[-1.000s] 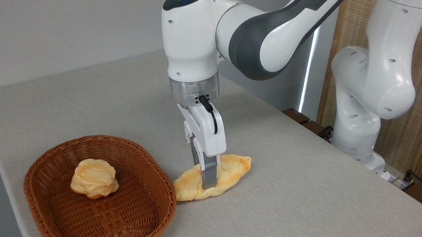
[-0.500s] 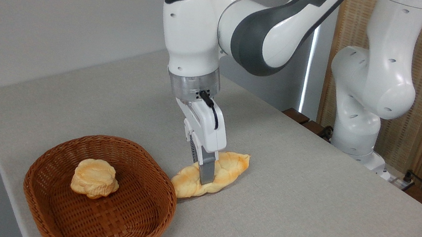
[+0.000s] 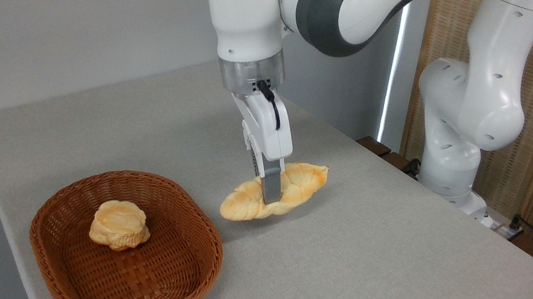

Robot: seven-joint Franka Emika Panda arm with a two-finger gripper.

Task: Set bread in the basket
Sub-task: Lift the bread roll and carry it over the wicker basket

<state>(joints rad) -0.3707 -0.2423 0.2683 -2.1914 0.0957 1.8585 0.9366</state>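
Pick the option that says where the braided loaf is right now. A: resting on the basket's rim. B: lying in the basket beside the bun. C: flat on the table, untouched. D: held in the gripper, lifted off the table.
D: the gripper is clamped across the middle of the braided loaf, which hangs clear above the table, right of the basket.
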